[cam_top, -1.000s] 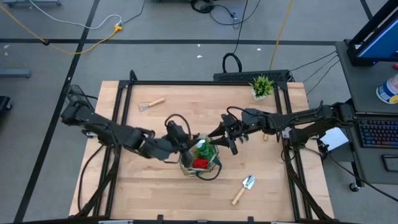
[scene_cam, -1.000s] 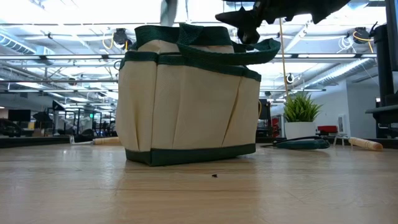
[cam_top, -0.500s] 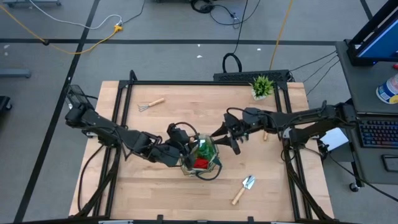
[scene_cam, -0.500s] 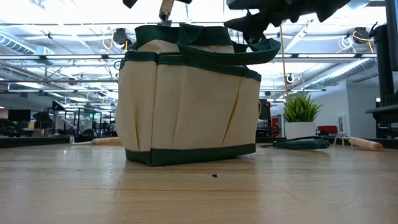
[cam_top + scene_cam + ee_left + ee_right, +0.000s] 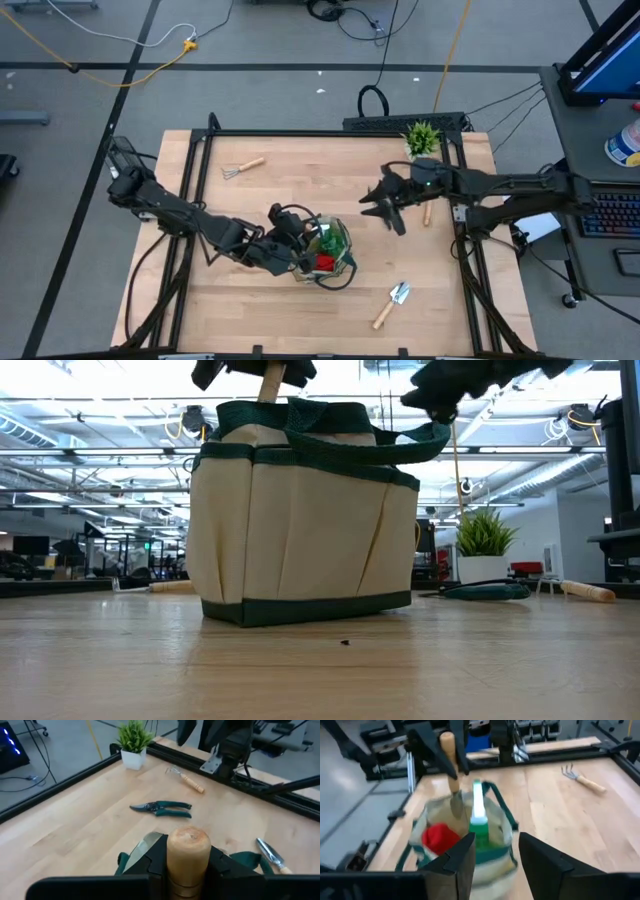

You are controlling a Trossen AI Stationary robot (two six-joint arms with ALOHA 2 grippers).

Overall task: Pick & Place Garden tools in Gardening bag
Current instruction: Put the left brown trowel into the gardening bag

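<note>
The beige gardening bag with green trim stands upright mid-table, also in the low view. Inside it show a red glove and a green-white item. My left gripper stands over the bag's left rim, shut on a wooden-handled trowel whose blade reaches down into the bag. My right gripper is open and empty, right of the bag and above the table. Dark pruning shears lie flat on the table under it. My left gripper pinches the trowel's wooden handle between its two fingers, near the handle's free top end. The fingers lie across the handle. The trowel stands nearly upright, its blade down inside the bag.
A second trowel lies near the bag on the near right. A mini rake lies at the far left, and another wooden-handled tool at the right. A small potted plant stands in the far right corner.
My right gripper has drawn back from the bag's rim toward the table's right edge and risen a little. My left gripper has come down over the bag with the trowel, still shut on its handle.
</note>
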